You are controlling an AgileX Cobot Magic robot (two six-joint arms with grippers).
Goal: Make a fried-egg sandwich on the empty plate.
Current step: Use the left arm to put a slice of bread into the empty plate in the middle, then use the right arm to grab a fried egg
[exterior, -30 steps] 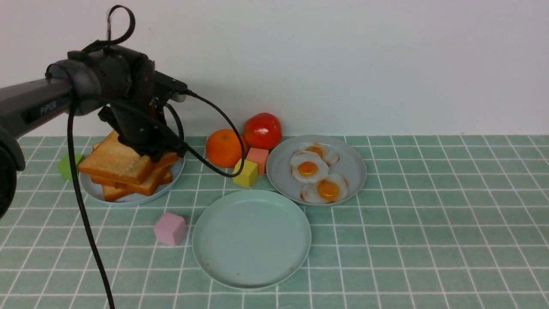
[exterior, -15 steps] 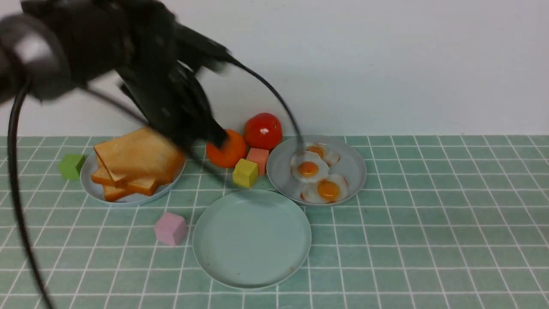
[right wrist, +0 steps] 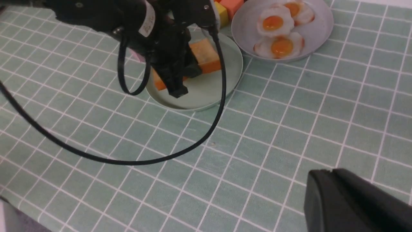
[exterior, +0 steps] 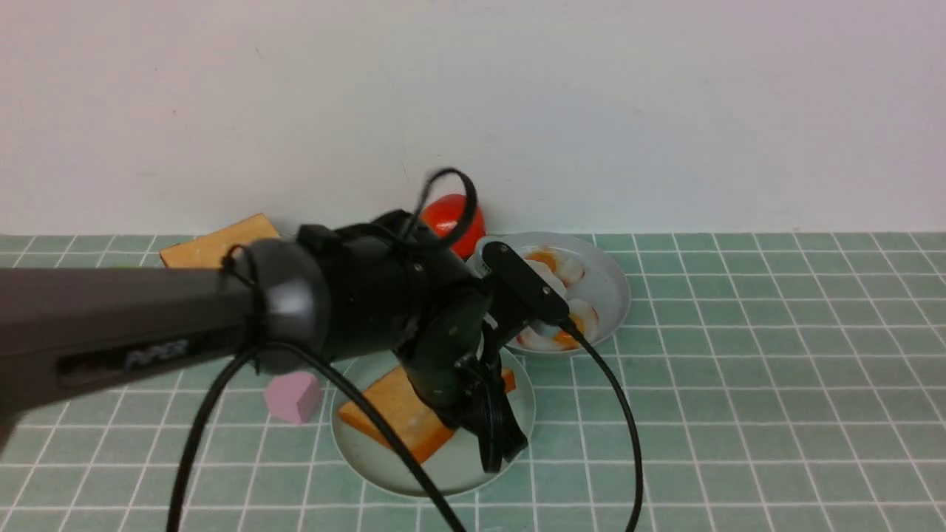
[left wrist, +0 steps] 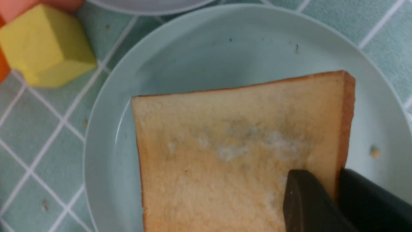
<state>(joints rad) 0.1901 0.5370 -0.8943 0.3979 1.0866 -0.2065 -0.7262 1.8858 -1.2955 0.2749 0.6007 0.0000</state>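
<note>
My left gripper is clamped on the edge of a toast slice, over the green plate. Slice extends sideways from the fingers, mostly off one finger; left arm is nearer. Next: line up, release. My right gripper's fingers look together, well apart from it.

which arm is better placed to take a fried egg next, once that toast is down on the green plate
Probably the right: its gripper looks empty, and its wrist view shows the eggs unobstructed. The left gripper is pinching the toast over the green plate.
</note>
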